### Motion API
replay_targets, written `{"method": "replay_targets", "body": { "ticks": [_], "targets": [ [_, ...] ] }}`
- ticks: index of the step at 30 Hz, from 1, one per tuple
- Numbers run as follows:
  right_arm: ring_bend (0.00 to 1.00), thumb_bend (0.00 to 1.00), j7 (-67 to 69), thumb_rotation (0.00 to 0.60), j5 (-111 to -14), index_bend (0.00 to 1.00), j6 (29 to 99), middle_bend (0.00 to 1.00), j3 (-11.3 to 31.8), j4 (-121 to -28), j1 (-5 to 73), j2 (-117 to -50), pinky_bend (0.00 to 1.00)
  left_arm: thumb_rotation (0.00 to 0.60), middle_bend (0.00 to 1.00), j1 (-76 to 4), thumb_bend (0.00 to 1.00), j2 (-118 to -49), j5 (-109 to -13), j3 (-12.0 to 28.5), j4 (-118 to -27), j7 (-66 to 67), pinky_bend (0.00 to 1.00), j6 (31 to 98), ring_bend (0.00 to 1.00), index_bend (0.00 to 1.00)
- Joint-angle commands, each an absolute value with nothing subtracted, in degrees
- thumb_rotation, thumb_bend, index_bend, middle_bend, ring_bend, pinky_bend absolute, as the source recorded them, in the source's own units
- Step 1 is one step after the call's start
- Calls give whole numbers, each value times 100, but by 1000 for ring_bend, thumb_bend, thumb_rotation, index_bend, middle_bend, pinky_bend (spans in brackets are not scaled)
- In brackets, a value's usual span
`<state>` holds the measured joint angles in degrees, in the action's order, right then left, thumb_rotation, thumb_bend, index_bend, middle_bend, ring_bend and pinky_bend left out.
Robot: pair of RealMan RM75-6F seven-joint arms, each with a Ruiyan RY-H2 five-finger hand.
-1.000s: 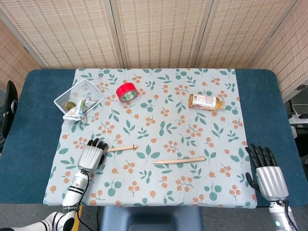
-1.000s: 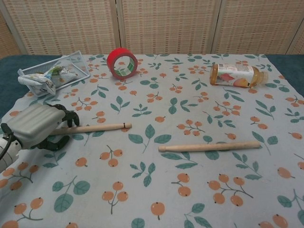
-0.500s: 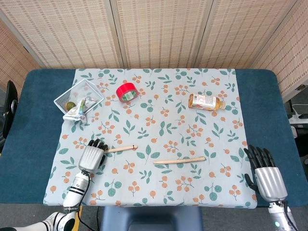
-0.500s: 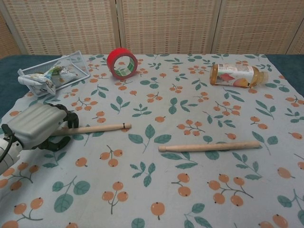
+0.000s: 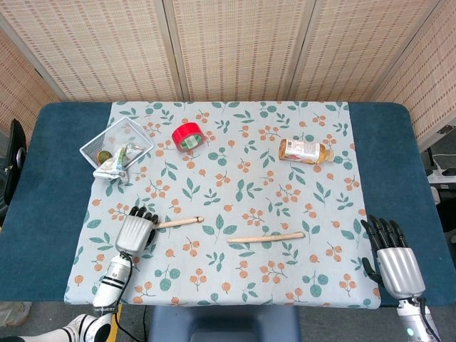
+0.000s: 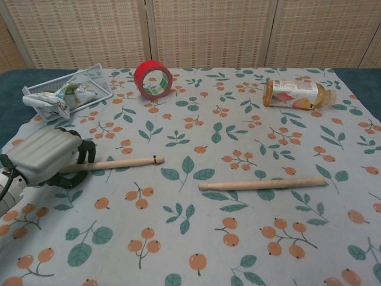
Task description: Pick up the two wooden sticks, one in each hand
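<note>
- The left hand [image 6: 41, 158] has curled its fingers tighter around the near end of the left stick [image 6: 113, 162]; its far tip has shifted slightly nearer now, so the grip seems to be closing.
- The right stick [image 5: 266, 237] lies untouched on the counter [image 5: 385, 142].
- Only the head view shows the right hand [image 5: 394, 260], fingers spread, well apart from it.

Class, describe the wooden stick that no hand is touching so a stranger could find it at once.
Start at the floral tablecloth and look along its near edge, right of centre. The free wooden stick lies flat there, alone. Unlike the other stick, whose end sits inside the left hand, nothing touches it, and it looks longer and plain.
</note>
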<state>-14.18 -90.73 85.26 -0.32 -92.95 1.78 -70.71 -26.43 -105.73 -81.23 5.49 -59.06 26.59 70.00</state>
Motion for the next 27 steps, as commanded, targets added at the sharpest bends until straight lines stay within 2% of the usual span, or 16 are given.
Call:
{"method": "replay_targets", "body": {
  "ticks": [1,8,16,21,27],
  "targets": [
    [0,325,-1416,600,-9075,0,8527,0,-33,-9296,179,-7071,0,600,559,-2645,408,-10576,-8117,547,-5895,2630,293,6996,314,505],
    [0,325,-1436,600,-9081,0,8515,0,-45,-9284,184,-7086,0,600,659,-2650,427,-10605,-8245,508,-5792,2430,288,7138,361,609],
    [0,325,-1599,600,-9062,0,8458,0,-39,-9288,215,-7182,0,600,826,-2589,530,-10669,-8527,441,-5484,1540,288,7517,467,785],
    [0,326,-1955,600,-9119,0,8250,5,-35,-9466,365,-7180,0,600,846,-2522,538,-10568,-8707,403,-5415,786,287,7808,487,806],
    [0,325,-2572,600,-9038,6,7542,76,23,-9638,793,-7405,0,600,856,-2374,537,-10337,-9054,314,-5356,204,287,8456,500,813]
  ]
}}
